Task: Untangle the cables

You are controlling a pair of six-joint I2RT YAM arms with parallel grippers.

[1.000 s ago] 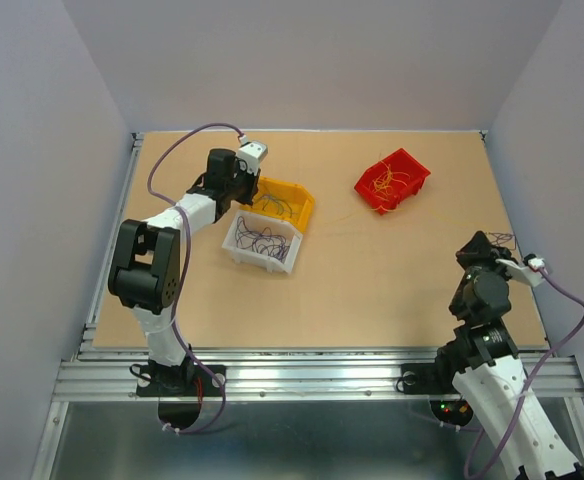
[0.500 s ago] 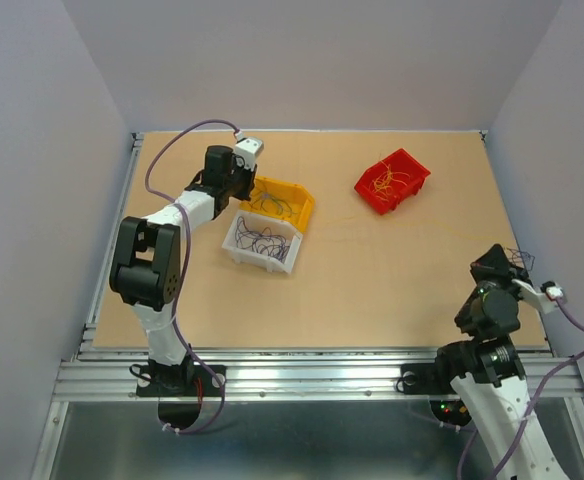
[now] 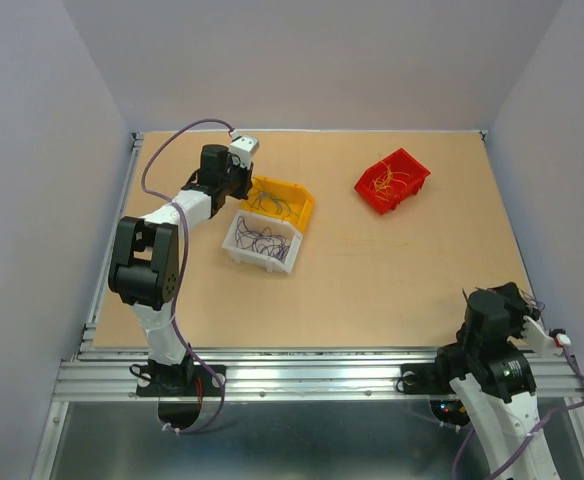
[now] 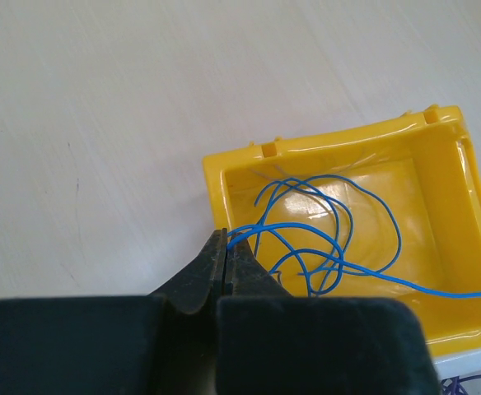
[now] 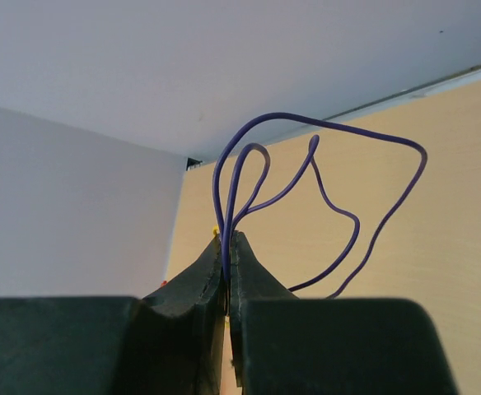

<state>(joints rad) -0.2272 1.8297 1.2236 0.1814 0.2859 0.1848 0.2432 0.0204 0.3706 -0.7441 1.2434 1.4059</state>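
Currently | left tool (image 4: 226, 247): closed, pinching blue cable (image 4: 290, 224) at its tips; rest of it coiled in yellow bin (image 4: 323, 152) just ahead | right tool (image 5: 226, 245): closed on purple cable (image 5: 357, 220), loops rising above its tips, off the desk (image 5: 438, 247)

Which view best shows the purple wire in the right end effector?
Right wrist: the purple wire loops clearly above the shut right end effector pinching it. Top view shows it only small and thin; left wrist view misses it.
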